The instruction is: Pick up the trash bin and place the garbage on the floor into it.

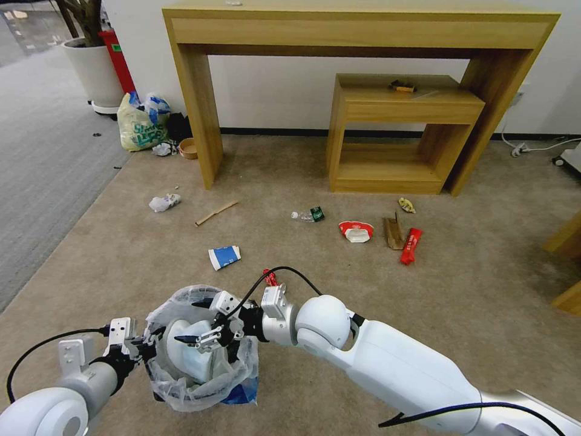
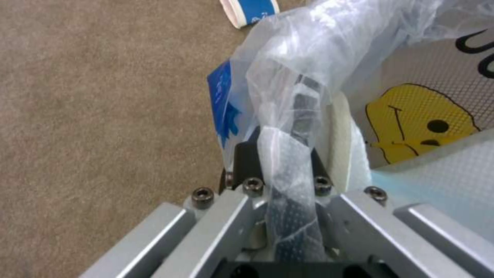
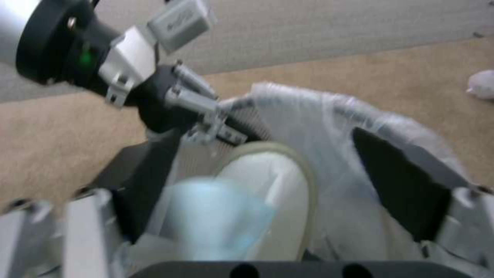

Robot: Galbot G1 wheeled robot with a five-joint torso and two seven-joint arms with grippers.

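Both arms are smooth white with round ball joints. Thin black cables loop along them. Each hand is grey metal with black tips and small dark screws.

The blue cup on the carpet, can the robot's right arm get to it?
Probably yes. The cup lies just beyond the bin, with bare carpet around it and the right gripper open.

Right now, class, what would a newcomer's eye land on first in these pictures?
First, the small black trash bin with its crinkly plastic liner, gripped at its rim by the left gripper, with the open right gripper over a white slipper inside. Beyond, litter dots the beige carpet: a blue-white paper cup, a red-white bowl, a red wrapper.
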